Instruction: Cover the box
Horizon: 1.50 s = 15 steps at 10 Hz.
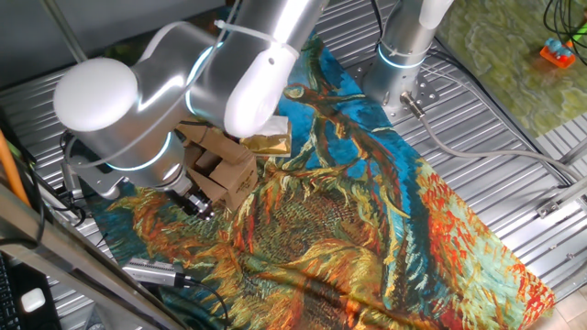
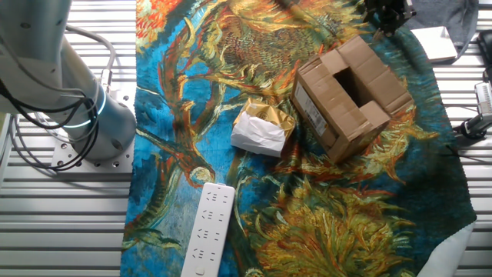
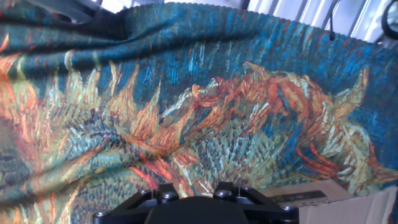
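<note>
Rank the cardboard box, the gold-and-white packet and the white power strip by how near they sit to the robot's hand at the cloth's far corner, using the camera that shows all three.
Nearest first, measured from the gripper:
1. The box, just below the hand, at the right of the cloth.
2. The gold-and-white packet, left of the box, mid-cloth.
3. The white power strip, lower left, on the opposite side of the cloth.

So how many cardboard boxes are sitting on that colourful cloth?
1. The brown box sits near the cloth's edge, beside a gold-and-white packet. The arm hides part of the cloth in one fixed view, so another could be hidden.
</note>
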Available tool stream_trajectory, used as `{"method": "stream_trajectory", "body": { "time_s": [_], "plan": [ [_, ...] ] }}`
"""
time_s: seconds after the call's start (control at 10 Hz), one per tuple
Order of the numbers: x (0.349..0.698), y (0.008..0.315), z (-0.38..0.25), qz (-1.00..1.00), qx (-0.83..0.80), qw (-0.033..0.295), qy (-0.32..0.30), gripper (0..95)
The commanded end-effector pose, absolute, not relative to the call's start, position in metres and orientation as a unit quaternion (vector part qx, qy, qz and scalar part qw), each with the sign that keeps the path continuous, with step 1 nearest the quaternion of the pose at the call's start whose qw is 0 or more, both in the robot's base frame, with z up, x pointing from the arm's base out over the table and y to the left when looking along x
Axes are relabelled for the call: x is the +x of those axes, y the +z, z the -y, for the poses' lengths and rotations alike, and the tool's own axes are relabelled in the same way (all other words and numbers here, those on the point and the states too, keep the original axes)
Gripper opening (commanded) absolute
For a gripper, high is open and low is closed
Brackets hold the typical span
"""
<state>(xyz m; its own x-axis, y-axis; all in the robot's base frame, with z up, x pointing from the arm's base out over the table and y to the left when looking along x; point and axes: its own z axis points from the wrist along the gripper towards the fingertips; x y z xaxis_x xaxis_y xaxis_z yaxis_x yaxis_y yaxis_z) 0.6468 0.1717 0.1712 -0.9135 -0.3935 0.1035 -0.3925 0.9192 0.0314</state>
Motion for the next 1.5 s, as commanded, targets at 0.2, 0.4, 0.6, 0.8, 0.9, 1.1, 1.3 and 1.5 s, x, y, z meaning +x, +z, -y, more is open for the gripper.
{"method": "stream_trajectory", "body": {
  "time_s": [0.2, 0.4, 0.6, 0.8, 0.9, 1.1, 1.3, 1.5],
  "plan": [
    [0.649, 0.168, -0.169, 0.977, 0.208, 0.053, -0.009, 38.0],
    [0.652, 0.165, -0.167, 0.977, 0.209, 0.052, -0.010, 38.0],
    [0.649, 0.161, -0.161, 0.976, 0.211, 0.053, -0.009, 38.0],
    [0.639, 0.154, -0.147, 0.974, 0.219, 0.051, -0.011, 38.0],
    [0.634, 0.155, -0.143, 0.974, 0.220, 0.054, -0.009, 38.0],
    [0.630, 0.163, -0.133, 0.973, 0.223, 0.058, -0.010, 38.0],
    [0.620, 0.167, -0.122, 0.973, 0.225, 0.058, -0.010, 38.0],
    [0.610, 0.162, -0.112, 0.972, 0.229, 0.057, -0.011, 38.0]
  ]
}}
